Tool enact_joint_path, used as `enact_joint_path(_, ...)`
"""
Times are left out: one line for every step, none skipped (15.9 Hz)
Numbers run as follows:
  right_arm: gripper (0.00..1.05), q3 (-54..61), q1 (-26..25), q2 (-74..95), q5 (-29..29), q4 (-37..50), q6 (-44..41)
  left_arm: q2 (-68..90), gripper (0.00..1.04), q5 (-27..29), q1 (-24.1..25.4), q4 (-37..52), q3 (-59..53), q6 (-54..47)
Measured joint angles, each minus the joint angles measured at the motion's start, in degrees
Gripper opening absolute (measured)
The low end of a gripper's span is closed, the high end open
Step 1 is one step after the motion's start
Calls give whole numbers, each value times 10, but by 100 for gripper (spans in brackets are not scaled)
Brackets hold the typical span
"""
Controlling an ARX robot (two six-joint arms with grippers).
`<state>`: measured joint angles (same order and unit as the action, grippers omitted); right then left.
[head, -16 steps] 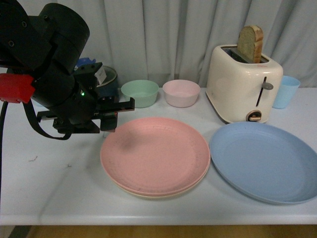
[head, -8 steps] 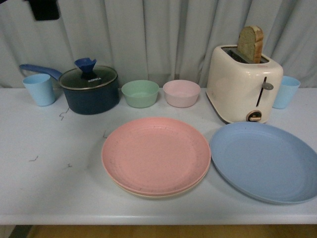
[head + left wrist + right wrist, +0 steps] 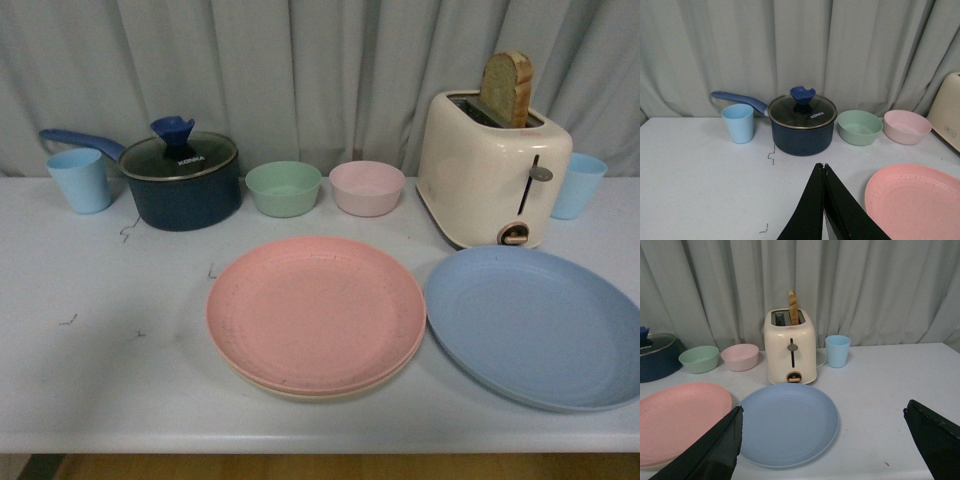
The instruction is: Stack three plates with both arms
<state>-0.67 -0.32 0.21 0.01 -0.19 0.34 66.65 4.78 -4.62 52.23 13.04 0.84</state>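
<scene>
The right claw [image 3: 822,412] gapes wide and empty. The blue plate [image 3: 788,424] lies flat just ahead, between its two fingers, so this arm is the nearer one. The left claw [image 3: 823,170] is pinched together on nothing, high above the table [image 3: 110,300]. Neither arm shows in the front view. There the blue plate fills the lower right, just beside the pink plate [image 3: 315,312] at centre, which rests on the beige plate [image 3: 300,392].
</scene>
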Motion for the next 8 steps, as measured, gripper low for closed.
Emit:
enact_joint_path(98,0,0,0,0,0,0,-31,2,-5,5,-5,-16,0)
enact_joint_path(98,0,0,0,0,0,0,-59,2,-30,22,-15,-30,0)
enact_joint_path(98,0,0,0,0,0,0,-83,2,-44,43,-30,-46,0)
enact_joint_path(98,0,0,0,0,0,0,-109,2,-42,49,-45,-61,0)
enact_joint_path(98,0,0,0,0,0,0,-136,2,-46,47,-59,-71,0)
enact_joint_path(98,0,0,0,0,0,0,-161,2,-48,46,-67,-82,0)
enact_joint_path(98,0,0,0,0,0,0,-160,2,-48,46,-34,-100,0)
enact_joint_path(98,0,0,0,0,0,0,-177,2,-48,46,-67,-114,0)
